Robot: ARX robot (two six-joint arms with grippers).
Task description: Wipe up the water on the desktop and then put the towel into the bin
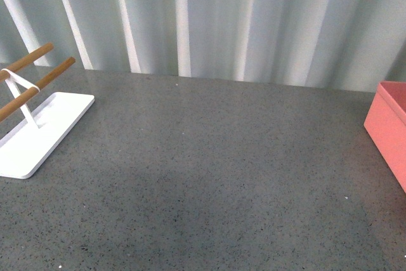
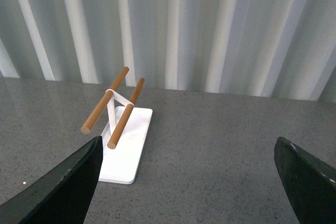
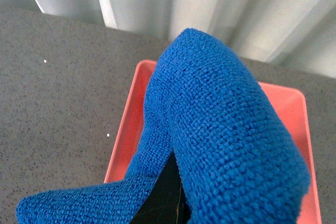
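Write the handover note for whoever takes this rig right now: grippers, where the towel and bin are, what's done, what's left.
Left gripper: open, empty, above the desktop, facing the white rack.
Right gripper: partly hidden by the towel, apparently clamped on it; the jaws can be partly seen between the folds.
Bin: at the desktop's right edge, directly beneath the towel in the right wrist view.
Done: no water is visible on the desktop, so wiping looks finished; towel carried over the bin.
Left: release the towel into the bin and withdraw the arm.
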